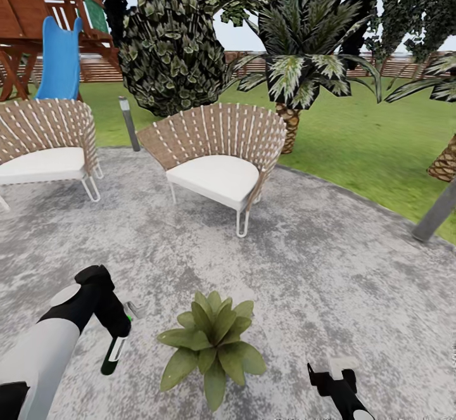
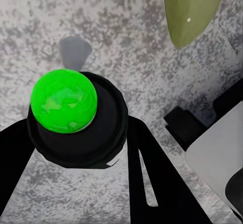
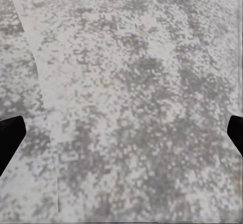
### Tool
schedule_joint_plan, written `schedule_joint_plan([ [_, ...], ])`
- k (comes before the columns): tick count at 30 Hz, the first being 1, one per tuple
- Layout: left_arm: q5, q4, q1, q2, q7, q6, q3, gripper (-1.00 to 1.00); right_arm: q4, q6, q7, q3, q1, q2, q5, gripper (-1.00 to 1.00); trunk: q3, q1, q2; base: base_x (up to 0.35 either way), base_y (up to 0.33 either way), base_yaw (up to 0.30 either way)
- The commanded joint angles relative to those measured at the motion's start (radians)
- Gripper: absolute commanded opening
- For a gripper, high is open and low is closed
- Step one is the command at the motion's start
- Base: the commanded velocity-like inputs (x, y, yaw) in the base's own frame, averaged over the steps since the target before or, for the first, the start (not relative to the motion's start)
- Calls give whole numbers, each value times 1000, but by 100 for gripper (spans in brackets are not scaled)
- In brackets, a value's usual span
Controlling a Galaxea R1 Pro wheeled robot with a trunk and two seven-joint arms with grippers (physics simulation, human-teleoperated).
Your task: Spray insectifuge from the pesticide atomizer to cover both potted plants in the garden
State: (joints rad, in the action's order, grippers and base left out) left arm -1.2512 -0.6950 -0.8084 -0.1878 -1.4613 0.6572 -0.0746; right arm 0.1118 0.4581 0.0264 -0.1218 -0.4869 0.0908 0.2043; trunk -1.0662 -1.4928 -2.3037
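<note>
Spreading across the lower two thirds of the head view is the round grey patio (image 1: pixel 354 280), with lawn (image 1: pixel 367 135) lying behind it at centre right and two wicker chairs sitting at upper left (image 1: pixel 44 147) and centre (image 1: pixel 218 154). Smaller, at lower centre of that frame, one potted plant (image 1: pixel 212 344) is sitting on the stone – a low rosette of broad green leaves.

Just left of it, the left gripper (image 1: pixel 117 325) is clamping the pesticide atomizer (image 1: pixel 114 350), the dark bottle hanging below the fingers with its white patch facing out. In the left wrist view the atomizer's green tip (image 2: pixel 63 100) is sitting between the black fingers (image 2: pixel 157 183), and a leaf is hanging near the top edge of the frame. At lower right of the head view the right gripper (image 1: pixel 326 375) is hovering over bare stone, jaws parted and holding nothing.

The spraying step seems to be in hand. To do it well, the nozzle probably needs turning toward the rosette rather than the paving, then sweeping over every leaf – near side and far side alike – while the grip is kept firm.
</note>
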Motion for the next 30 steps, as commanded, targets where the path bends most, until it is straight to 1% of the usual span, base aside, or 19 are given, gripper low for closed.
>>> schedule_joint_plan([
  [1, -8, 0, 0, -1, -9, 10, -4, -100, -1, 3, 3, -7, -1, 0, 10, 100, -1, 0, 0, 5, 0, -246],
  [4, -8, 1, 15, -4, -4, 4, -5, -100, -1, 3, 3, -7, -1, 0, 10, 100, -1, 0, 0, 2, 0, -278],
  [6, -8, 2, 34, -6, 6, 0, -8, -100, -1, 3, 3, -7, -1, 0, 10, 100, -1, 0, 0, 0, 0, -276],
  [8, -8, 2, 44, -10, 12, -2, -9, -100, -1, 3, 3, -7, -1, 0, 10, 100, -1, 0, 0, 0, 0, -144],
  [12, -5, 2, 57, -37, 17, -4, -11, -100, -1, 4, 3, -7, -1, 0, 10, 100, -1, 0, 0, 0, 0, -29],
  [18, -7, 3, 62, -59, 18, -5, -10, -100, 0, 4, 2, -7, -1, 0, 10, 100, -1, 0, 0, 0, 0, -2],
  [19, -7, 4, 62, -64, 18, -6, -10, -100, 0, 4, 2, -7, -1, 0, 10, 100, -1, 0, 0, 0, 0, 0],
  [20, -1, 4, 63, -77, 23, -12, -10, -100, 0, 4, 2, -7, -1, 0, 10, 100, -1, 0, 0, 0, 0, 0],
  [24, 2, 0, 61, -71, 25, -23, -6, -100, -1, 4, 3, -7, -1, 0, 10, 100, -1, 0, 0, 0, 0, 0],
  [30, 3, -11, 43, -52, 16, -24, -4, -100, -1, 4, 3, -7, -1, 0, 11, 100, -1, 0, 0, 0, 0, 0],
])
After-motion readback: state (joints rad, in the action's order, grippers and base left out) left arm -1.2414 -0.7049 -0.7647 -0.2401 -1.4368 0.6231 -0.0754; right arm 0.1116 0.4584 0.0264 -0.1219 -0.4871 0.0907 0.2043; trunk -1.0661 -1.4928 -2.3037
